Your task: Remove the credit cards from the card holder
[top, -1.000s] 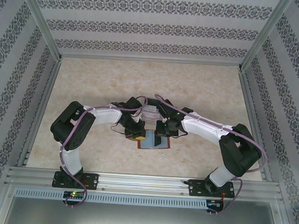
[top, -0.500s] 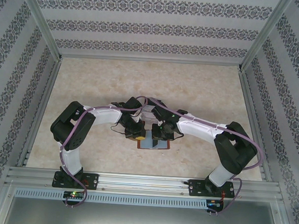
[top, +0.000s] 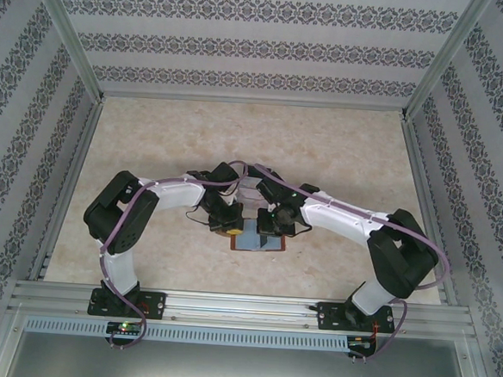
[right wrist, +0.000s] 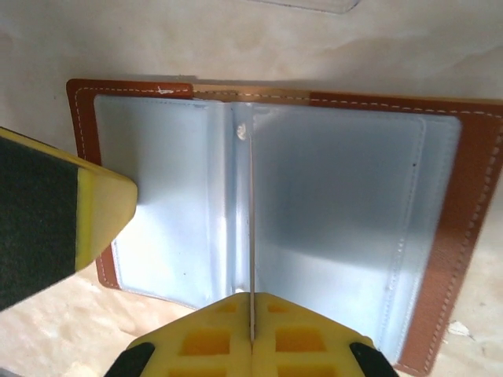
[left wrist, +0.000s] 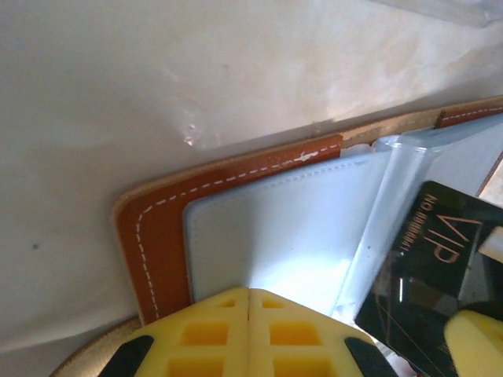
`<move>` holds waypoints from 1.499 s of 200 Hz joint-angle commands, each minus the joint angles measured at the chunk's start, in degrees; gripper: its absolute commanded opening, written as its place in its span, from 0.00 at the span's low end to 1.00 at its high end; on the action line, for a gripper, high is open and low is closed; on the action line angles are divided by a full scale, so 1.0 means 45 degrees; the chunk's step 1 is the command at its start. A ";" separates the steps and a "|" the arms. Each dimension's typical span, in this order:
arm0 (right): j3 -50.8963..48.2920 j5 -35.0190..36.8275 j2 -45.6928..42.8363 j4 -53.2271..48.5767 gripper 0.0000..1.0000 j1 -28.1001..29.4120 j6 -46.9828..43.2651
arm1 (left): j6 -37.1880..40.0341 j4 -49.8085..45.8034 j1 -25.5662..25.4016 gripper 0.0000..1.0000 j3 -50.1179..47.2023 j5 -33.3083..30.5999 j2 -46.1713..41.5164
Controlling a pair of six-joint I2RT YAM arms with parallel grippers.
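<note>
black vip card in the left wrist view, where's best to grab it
Pinch the black card across its faces at the lower right edge, away from the clear sleeve, coming from the picture's right. It stands tilted up off the open card holder, so that edge looks free.

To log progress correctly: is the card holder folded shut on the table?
No, the card holder lies spread open, with its pale blue inner pockets facing up.

Floral-striped walls enclose a beige marbled tabletop (aluminium rails along its edges).
</note>
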 commanded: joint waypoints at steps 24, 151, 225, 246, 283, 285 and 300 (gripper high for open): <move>0.1070 -0.0198 -0.0684 -0.1314 0.00 -0.0381 -0.4068 | 0.0232 -0.1227 -0.0049 0.02 0.0483 -0.0848 -0.0813; 0.3976 0.0094 0.0602 -0.5343 0.00 -0.0976 -1.8827 | 0.0529 -0.1356 0.0640 0.02 -0.0333 -0.1115 -0.1395; 0.8154 -0.0240 0.3069 -0.6943 0.00 -0.2044 -2.0836 | 0.0471 -0.1333 0.1236 0.03 -0.1342 -0.1302 -0.2395; 0.9544 -0.0314 0.4030 -0.7426 0.00 -0.2351 -2.1080 | 0.0387 -0.1270 0.1269 0.04 -0.1560 -0.1313 -0.2586; 1.2123 -0.0402 0.5790 -0.8406 0.00 -0.2721 -2.1514 | 0.0189 -0.1132 0.1280 0.04 -0.1882 -0.1378 -0.2763; 1.2337 -0.0405 0.5836 -0.8461 0.00 -0.2739 -2.1528 | 0.0176 -0.1122 0.1292 0.04 -0.1897 -0.1379 -0.2762; 1.3366 -0.0444 0.6568 -0.8824 0.00 -0.2803 -2.1673 | 0.0122 -0.1093 0.1295 0.04 -0.1948 -0.1355 -0.2774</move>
